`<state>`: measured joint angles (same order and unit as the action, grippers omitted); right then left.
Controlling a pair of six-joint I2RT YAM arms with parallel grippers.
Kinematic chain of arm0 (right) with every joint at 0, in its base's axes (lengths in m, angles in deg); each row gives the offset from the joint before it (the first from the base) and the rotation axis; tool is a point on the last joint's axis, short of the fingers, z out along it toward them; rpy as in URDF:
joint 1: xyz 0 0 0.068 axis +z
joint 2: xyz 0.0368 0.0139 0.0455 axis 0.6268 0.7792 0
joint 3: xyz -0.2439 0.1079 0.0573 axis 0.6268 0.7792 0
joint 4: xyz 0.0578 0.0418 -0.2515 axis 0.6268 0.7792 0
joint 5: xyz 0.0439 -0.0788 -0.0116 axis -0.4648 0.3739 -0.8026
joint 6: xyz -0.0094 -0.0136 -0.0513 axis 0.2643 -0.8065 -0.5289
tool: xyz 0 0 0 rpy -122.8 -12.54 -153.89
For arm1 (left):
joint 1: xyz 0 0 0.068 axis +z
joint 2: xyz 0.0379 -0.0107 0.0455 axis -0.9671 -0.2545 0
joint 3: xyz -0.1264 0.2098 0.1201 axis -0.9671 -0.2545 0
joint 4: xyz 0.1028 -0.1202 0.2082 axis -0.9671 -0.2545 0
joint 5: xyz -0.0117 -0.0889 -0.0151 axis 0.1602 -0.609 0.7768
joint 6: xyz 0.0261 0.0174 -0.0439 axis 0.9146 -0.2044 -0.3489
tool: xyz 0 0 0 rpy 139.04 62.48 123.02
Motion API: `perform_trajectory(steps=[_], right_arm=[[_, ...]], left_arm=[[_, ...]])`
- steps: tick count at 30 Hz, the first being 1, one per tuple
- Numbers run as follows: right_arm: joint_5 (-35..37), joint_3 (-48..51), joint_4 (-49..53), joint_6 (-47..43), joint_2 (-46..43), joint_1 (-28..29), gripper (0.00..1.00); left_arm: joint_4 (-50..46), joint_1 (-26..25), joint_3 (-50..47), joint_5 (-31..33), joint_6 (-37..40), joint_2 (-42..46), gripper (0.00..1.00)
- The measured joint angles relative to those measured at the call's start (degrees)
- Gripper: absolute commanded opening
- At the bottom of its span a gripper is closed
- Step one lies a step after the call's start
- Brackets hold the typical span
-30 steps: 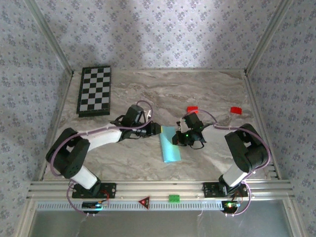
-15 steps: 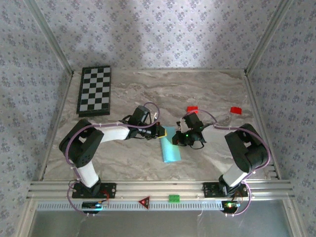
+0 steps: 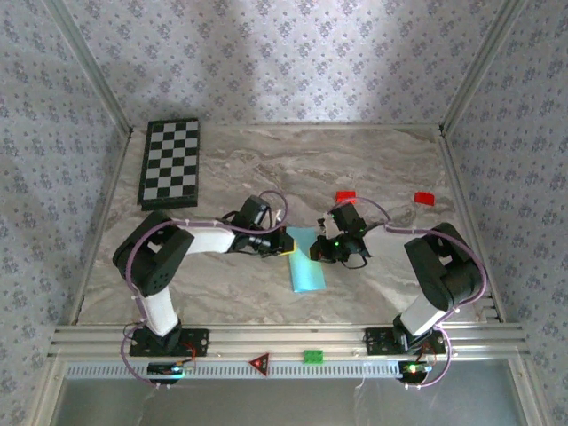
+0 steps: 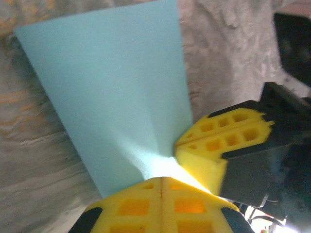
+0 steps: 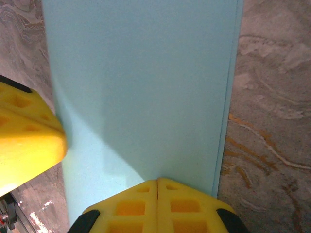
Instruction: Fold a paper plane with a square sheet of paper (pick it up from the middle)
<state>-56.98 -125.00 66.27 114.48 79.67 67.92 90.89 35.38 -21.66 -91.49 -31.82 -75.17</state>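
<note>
We see the left gripper (image 4: pixel 162 179) and right gripper (image 5: pixel 158 180), fingers pressed together, touching the paper plane's (image 3: pixel 307 271) opposite edges.

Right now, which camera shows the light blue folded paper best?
The top external view: there the light blue folded paper shows nearly whole, as a narrow strip. The left wrist view shows a tapering stretch close up, and the right wrist view a flat stretch. Both are cut off by the frame.
</note>
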Motion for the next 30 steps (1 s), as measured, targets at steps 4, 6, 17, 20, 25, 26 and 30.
perform_trajectory(steps=[4, 6, 17, 20, 25, 26, 30], right_arm=[[0.0, 0.4, -0.4, 0.0, -0.3, 0.0, 0.02], [0.1, 0.5, -0.6, 0.0, -0.3, 0.0, 0.02], [0.1, 0.7, -0.7, 0.2, -0.6, 0.0, 0.02], [0.3, 0.7, -0.6, 0.3, -0.7, 0.0, 0.02], [0.5, 0.9, -0.6, 0.5, -0.9, 0.0, 0.02], [0.5, 1.0, -0.7, 0.5, -0.9, 0.0, 0.02], [0.5, 1.1, -0.8, 0.5, -1.0, 0.0, 0.02]], left_arm=[[-1.5, 0.1, -1.9, 1.4, 2.0, -1.0, 0.00], [-1.2, 0.5, -2.0, 1.0, 2.9, -1.1, 0.00], [-8.7, 0.5, 0.9, 1.9, 5.7, 1.3, 0.00], [-9.0, 0.6, 4.0, 1.2, 6.2, 1.6, 0.00], [-8.0, 1.3, 6.3, -0.8, 6.7, 0.2, 0.00], [-7.6, 1.4, 6.3, -1.1, 6.7, -0.5, 0.00], [-6.6, 2.6, 5.6, -1.7, 6.6, -3.9, 0.00]])
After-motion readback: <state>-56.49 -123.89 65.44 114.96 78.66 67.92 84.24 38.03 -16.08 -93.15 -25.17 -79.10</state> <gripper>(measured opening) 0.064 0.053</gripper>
